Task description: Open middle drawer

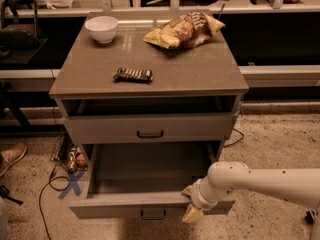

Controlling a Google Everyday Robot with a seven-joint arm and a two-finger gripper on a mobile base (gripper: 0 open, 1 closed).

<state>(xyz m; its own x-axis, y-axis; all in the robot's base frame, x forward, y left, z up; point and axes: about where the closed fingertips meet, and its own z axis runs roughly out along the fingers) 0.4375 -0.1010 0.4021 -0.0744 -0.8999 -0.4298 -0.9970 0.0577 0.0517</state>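
Note:
The middle drawer (125,205) is pulled far out of the grey-brown cabinet, and its inside (150,169) is bare. Its small dark bar handle (153,214) shows at the front bottom. My gripper (190,203) is at the right end of that drawer's front, to the right of the handle, on the end of the white arm (260,181). Its tan fingers (192,214) are spread apart and hold nothing. The drawer above (150,129), with its own dark handle, stands only slightly out. The lowest drawer is hidden.
On the cabinet top (200,74) are a white bowl (102,28), a chip bag (184,30) and a dark snack bar (133,74). Cables and a blue tape cross (70,184) lie on the floor to the left. A shoe (12,156) is at the far left.

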